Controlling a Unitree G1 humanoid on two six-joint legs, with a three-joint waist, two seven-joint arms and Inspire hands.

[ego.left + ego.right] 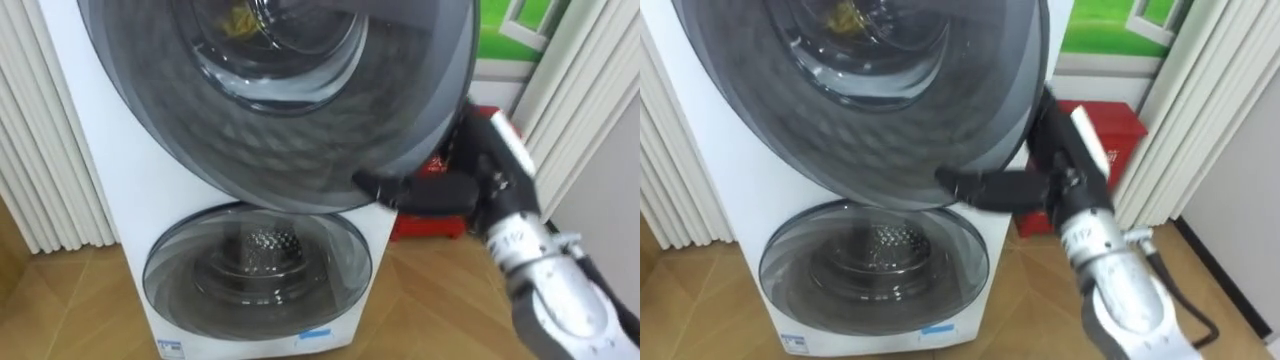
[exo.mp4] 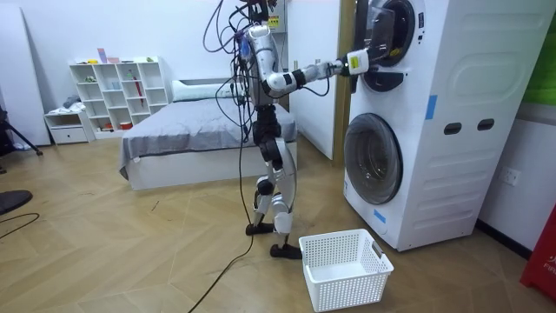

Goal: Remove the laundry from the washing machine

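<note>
The washing machine (image 1: 95,190) has a smooth, glossy white casing. Its upper door (image 1: 300,130) and lower door (image 1: 190,290) are dark, smoked, see-through panels with a glossy finish. Yellow cloth (image 1: 235,20) behind the upper one looks soft and crumpled. A perforated metal drum (image 1: 268,243) shines dully behind the lower one. The right hand (image 1: 440,192) is matt black plastic on a brushed silver metal forearm. The floor (image 1: 440,300) is satin-finished wood parquet. The curtain (image 1: 40,150) is matt, pleated white cloth. The red bin (image 1: 1115,130) is smooth. The basket (image 2: 346,268) is white plastic lattice, and the bed cover (image 2: 200,130) is matt grey cloth.
</note>
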